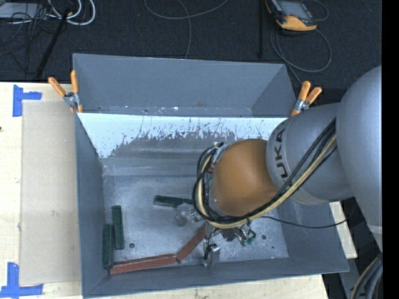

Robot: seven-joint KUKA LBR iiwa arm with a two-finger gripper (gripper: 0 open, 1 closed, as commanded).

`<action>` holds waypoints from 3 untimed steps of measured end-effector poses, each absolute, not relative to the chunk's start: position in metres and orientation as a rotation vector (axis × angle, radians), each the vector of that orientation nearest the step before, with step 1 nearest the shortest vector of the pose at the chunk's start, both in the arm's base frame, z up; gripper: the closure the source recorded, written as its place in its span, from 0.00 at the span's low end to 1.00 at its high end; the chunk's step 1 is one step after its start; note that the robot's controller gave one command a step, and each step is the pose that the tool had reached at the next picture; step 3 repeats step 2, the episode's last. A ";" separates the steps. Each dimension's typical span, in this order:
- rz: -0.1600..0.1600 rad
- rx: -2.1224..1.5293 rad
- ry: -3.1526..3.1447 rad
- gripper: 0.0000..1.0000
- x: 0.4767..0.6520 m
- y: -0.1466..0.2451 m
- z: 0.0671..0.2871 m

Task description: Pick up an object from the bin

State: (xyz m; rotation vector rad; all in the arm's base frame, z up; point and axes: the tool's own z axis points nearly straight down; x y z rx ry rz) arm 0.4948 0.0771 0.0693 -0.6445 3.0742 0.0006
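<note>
— Starting with the gripper (209,249): how far open?
— Cannot tell. Tucked beneath the orange wrist cover (240,178) and its cables, too shadowed to judge, and equally unclear whether gripping anything.
— Placed where?
— Low over the floor of the grey bin (87,167), close to the near wall, a little right of the middle.
— Closest to what?
— Right at the upper end of a short brown stick (190,246) lying slanted; touching or just apart, hard to say. Met at its lower end by a longer reddish-brown stick (143,263) stretched left along the near wall.
— And further out?
— A small metallic piece (182,215) just left and farther, a dark green bar (167,200) beyond that, a small green bit (248,240) just right. Two dark green strips (116,224) by the left wall, close together.
</note>
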 end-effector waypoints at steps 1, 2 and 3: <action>0.000 -0.638 3.077 1.00 0.494 0.076 0.069; -0.004 -0.968 2.980 1.00 0.523 0.036 0.250; -0.004 -0.968 2.980 1.00 0.523 0.036 0.250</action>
